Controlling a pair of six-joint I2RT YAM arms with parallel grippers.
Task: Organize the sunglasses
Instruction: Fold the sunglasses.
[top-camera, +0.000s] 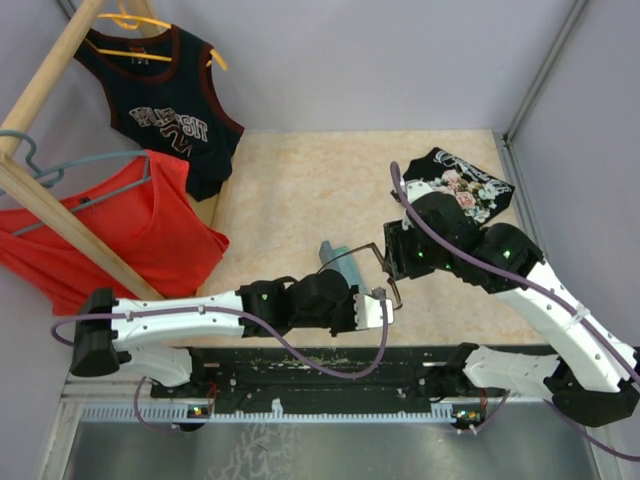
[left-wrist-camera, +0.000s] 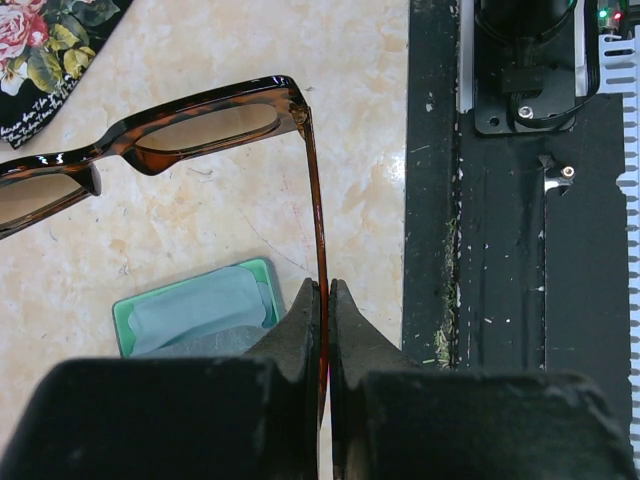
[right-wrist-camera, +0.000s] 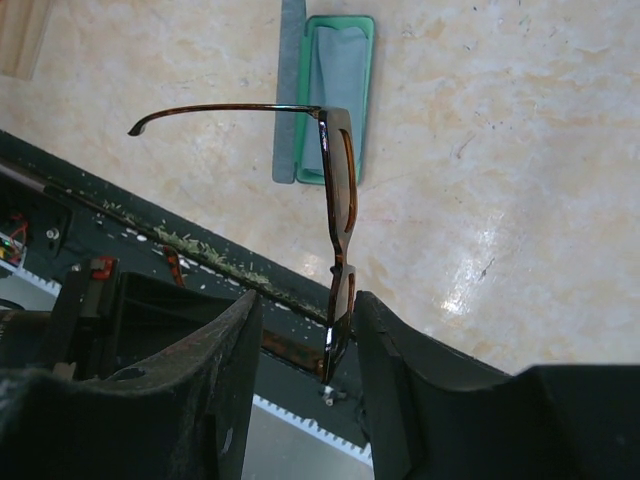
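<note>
Two grippers, one pair of sunglasses (left-wrist-camera: 150, 150), one case (right-wrist-camera: 290, 100). Nearest, on the near side of the case: left gripper (left-wrist-camera: 325, 290), fingers pressed tight on one slim temple arm. Sunglasses up off the surface, just near-side of the case, other temple sticking out free. Right of the case: right gripper (right-wrist-camera: 307, 310), fingers spread, end of the brown front frame sitting in the gap. Case lying open, pale cloth (right-wrist-camera: 345, 70) inside. Underneath, beige marbled tabletop (top-camera: 300, 190). Well beyond the case: one floral black fabric (top-camera: 465, 185), one black tank top (top-camera: 170, 110), one red tank top (top-camera: 140, 225), one wooden rack (top-camera: 50, 75). Grey walls (top-camera: 400, 60) all round.
</note>
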